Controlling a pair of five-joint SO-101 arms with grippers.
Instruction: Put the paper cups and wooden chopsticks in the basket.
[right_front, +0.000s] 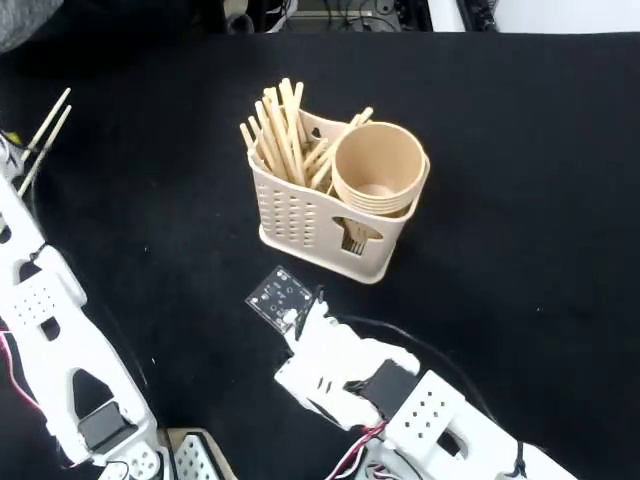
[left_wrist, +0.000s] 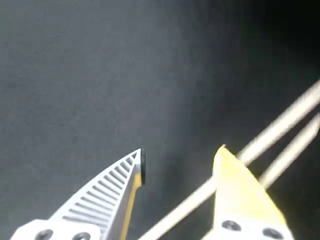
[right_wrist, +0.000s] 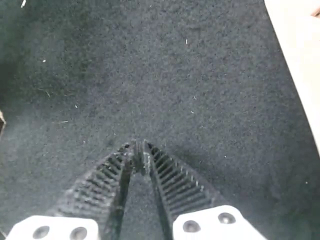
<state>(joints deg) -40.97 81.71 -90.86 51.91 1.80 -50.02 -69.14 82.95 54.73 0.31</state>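
Nearby, the right hand (right_wrist: 139, 150) rests pressed together by the basket (right_front: 300, 215), which holds paper cups (right_front: 380, 165). Farther, the left hand (left_wrist: 181, 155) is spread around two chopsticks (left_wrist: 280, 125), seemingly ungripped; closing off-centre could flick them across the worktop (right_front: 520, 150).

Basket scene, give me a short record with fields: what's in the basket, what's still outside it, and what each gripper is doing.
basket: beige slotted basket, upright on the black cloth
inside: bundle of wooden chopsticks standing beside nested paper cups
outside: two loose chopsticks at the left arm's end
left gripper: open, the loose chopsticks crossing between its fingers, not clamped
right gripper: shut, empty, over the cloth near the basket
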